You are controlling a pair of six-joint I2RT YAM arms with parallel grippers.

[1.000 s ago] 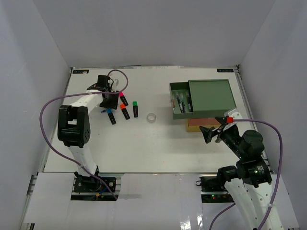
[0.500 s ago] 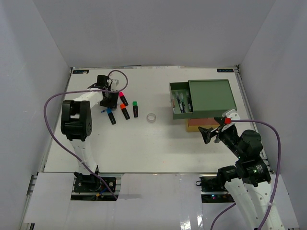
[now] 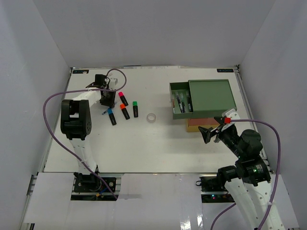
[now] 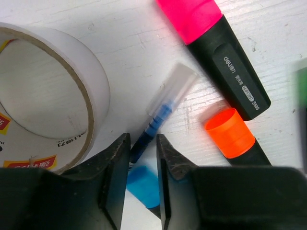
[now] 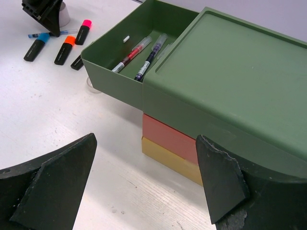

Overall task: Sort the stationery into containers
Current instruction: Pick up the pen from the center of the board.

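Blue pen [image 4: 160, 115] lies diagonally, capped end pointing upper-right.

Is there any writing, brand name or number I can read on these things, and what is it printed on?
"deli" and what looks like "S600": white print on the black barrel of the pink highlighter; the small characters between them are unreadable.
Red and yellow labels inside the tape roll: print too blurred to read.
Dark stickers at the table's far edge: too small to read.

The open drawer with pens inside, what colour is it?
The drawer is dark green; the right wrist view shows it best.
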